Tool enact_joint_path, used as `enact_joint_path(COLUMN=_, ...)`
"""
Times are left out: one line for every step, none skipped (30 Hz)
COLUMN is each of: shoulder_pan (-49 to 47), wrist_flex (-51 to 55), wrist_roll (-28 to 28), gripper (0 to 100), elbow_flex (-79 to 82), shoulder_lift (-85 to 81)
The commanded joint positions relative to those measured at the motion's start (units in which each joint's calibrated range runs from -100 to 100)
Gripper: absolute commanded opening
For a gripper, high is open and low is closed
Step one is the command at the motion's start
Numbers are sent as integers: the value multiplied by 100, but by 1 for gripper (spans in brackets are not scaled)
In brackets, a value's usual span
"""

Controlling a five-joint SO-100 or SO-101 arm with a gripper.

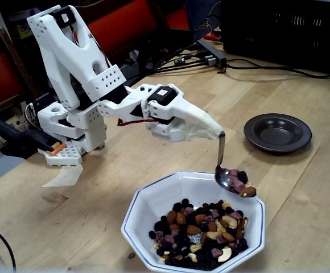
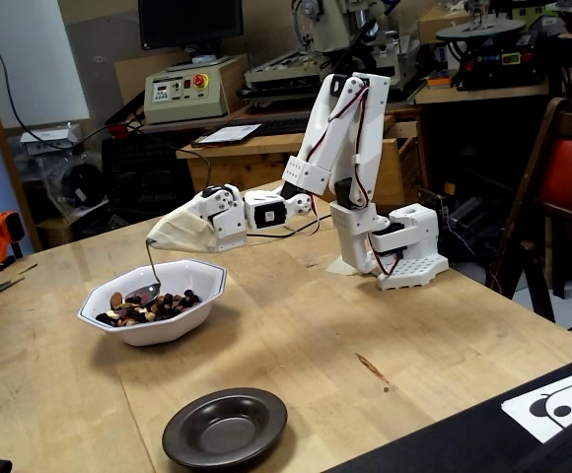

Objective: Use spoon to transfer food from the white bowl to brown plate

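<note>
Gripper [image 1: 213, 132]: wrapped in beige tape together with the spoon's handle end; the jaws are hidden under the wrap, so whether they stand wide or narrow cannot be told. The tool is fixed to it either way.

Spoon [image 1: 231, 178]: hangs down from the taped tip, thin handle curving to the oval bowl. The bowl is loaded with several pieces, purplish bits, a dark raisin and a brown nut, and sits at the far rim of the white bowl, just above the heap.

Food [image 1: 202, 233]: the main mass of cashews, almonds, raisins and dried fruit lies in the white bowl; only the spoonful is lifted clear.

White bowl [image 1: 148, 205]: on the wooden table [image 1: 97, 227], directly beneath the spoon.

Brown plate [image 1: 277, 132]: well apart from the bowl, empty in both fixed views [image 2: 225, 426].

Progress, judged: a scoop is taken and raised; nothing is delivered. The carry to the plate and the tipping-out remain.

Arm [image 2: 340, 128]: base at the table's edge, upper links folded steeply upward, forearm reaching out roughly level, wrist angled down toward the bowl.
</note>
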Motion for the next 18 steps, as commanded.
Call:
enact_joint_path(shoulder_pan=-75, wrist_flex=-119, wrist_roll=-68, gripper=2, elbow_flex=-121, shoulder_lift=-616)
enact_joint_path(shoulder_pan=-97, wrist_flex=-119, wrist_roll=-73, gripper=2, elbow_flex=-121, shoulder_lift=-770)
enact_joint_path(shoulder_pan=-104, wrist_flex=-111, wrist_roll=-88, gripper=2, elbow_flex=-121, shoulder_lift=-924)
enact_joint_path(shoulder_pan=-104, wrist_flex=-103, wrist_roll=-88, gripper=2, elbow_flex=-121, shoulder_lift=-1079)
enact_joint_path(shoulder_pan=-104, wrist_flex=-87, wrist_roll=-93, gripper=2, elbow_flex=-121, shoulder_lift=-1233)
enact_joint_path(shoulder_pan=-104, wrist_flex=-87, wrist_roll=-93, gripper=2, elbow_flex=-121, shoulder_lift=-1378)
enact_joint_path(shoulder_pan=-104, wrist_flex=-79, wrist_roll=-73, gripper=2, elbow_flex=-121, shoulder_lift=-1524)
enact_joint_path(shoulder_pan=-104, wrist_flex=-79, wrist_roll=-73, gripper=2, elbow_flex=-95, shoulder_lift=-1643)
enact_joint_path(shoulder_pan=-104, wrist_flex=-79, wrist_roll=-88, gripper=2, elbow_flex=-50, shoulder_lift=-1737)
enact_joint_path(shoulder_pan=-112, wrist_flex=-71, wrist_roll=-73, gripper=2, elbow_flex=-50, shoulder_lift=-1806)
enact_joint_path(shoulder_pan=-112, wrist_flex=-71, wrist_roll=-73, gripper=2, elbow_flex=-42, shoulder_lift=-1857)
enact_joint_path(shoulder_pan=-112, wrist_flex=-71, wrist_roll=-73, gripper=2, elbow_flex=-42, shoulder_lift=-1900)
enact_joint_path(shoulder_pan=-112, wrist_flex=-64, wrist_roll=-73, gripper=2, elbow_flex=-42, shoulder_lift=-1926)
enact_joint_path(shoulder_pan=-112, wrist_flex=-24, wrist_roll=-73, gripper=2, elbow_flex=-42, shoulder_lift=-1934)
enact_joint_path(shoulder_pan=-112, wrist_flex=55, wrist_roll=-68, gripper=2, elbow_flex=-42, shoulder_lift=-1934)
enact_joint_path(shoulder_pan=-112, wrist_flex=158, wrist_roll=-68, gripper=2, elbow_flex=-42, shoulder_lift=-1934)
enact_joint_path(shoulder_pan=-112, wrist_flex=300, wrist_roll=-68, gripper=2, elbow_flex=-42, shoulder_lift=-1951)
enact_joint_path(shoulder_pan=-112, wrist_flex=474, wrist_roll=-68, gripper=2, elbow_flex=-86, shoulder_lift=-1994)
